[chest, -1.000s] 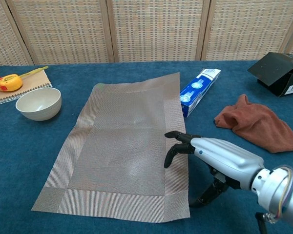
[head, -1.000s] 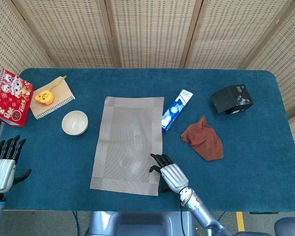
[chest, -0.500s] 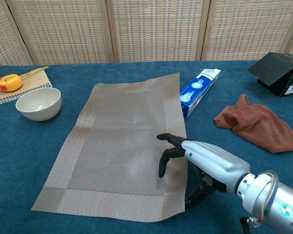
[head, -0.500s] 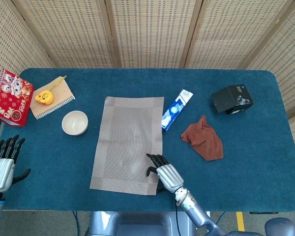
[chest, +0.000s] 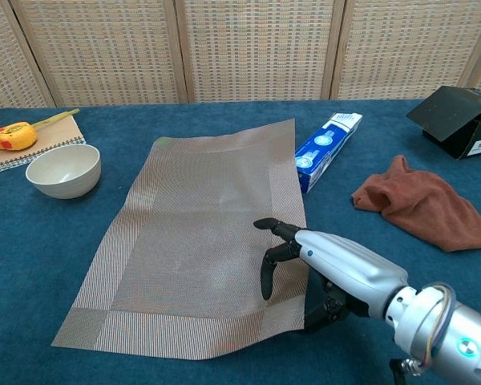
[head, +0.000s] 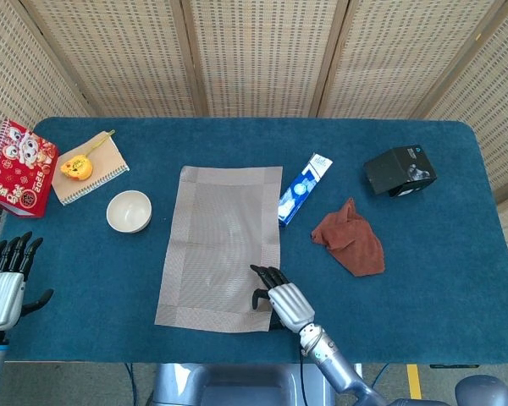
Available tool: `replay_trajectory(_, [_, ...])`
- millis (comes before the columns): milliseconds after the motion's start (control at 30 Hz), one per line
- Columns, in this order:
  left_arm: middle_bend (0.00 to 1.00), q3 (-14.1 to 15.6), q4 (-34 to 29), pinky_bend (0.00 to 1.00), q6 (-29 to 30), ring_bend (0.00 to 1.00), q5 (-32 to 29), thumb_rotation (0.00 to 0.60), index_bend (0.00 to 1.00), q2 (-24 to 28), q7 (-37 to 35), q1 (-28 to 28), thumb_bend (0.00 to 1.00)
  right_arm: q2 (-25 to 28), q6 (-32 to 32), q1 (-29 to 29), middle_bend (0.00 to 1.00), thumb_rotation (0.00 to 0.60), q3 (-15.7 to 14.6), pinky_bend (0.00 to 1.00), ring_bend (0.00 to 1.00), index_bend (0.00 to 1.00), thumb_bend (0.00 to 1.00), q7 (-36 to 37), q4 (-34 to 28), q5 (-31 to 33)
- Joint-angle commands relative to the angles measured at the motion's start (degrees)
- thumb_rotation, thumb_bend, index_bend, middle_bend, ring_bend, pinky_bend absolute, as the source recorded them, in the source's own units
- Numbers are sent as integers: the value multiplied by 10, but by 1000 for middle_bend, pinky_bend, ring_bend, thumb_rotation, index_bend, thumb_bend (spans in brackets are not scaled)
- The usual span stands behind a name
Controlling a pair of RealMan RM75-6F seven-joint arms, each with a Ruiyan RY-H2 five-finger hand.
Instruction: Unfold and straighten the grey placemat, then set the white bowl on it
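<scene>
The grey placemat [head: 220, 245] lies unfolded and flat along the middle of the blue table, also seen in the chest view [chest: 200, 233]. Its near right corner is lifted off the table. My right hand [head: 284, 300] sits at that corner, fingers on top of the mat and thumb underneath, pinching the edge [chest: 329, 265]. The white bowl [head: 129, 211] stands upright left of the mat, apart from it [chest: 63, 170]. My left hand [head: 4, 288] hovers at the table's near left edge, fingers spread and holding nothing.
A blue toothpaste box [head: 305, 189] lies just right of the mat's far corner. A red cloth [head: 350, 238] and a black box [head: 399, 170] lie further right. A notebook [head: 89, 167] with a yellow tape measure and a red book [head: 17, 167] sit far left.
My right hand slid left onto the mat's near right corner and closed on it; that corner has risen and curled. The left hand and bowl stayed put.
</scene>
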Motion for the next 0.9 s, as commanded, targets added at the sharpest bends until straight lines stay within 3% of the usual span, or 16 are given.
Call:
replay_trajectory(33, [0,-1,0,0,0,0,-1,600,70,0,-1,0,184,0,1,-1,69,600,1,0,0,598,569,-2,-1,1])
replay_trajectory(267, [0,-1,1,0,0,0,-1,600,73,-1,-2,0,184,1,5,-2,75,600,0,0,0,713,597,-7,-4,0])
replay_trajectory(900, [0,-1,3,0,-4,0,-4,600,75,-2,-4,-1,184,32,22,-12,100,600,4,0,0,741,593,-25,-20,1])
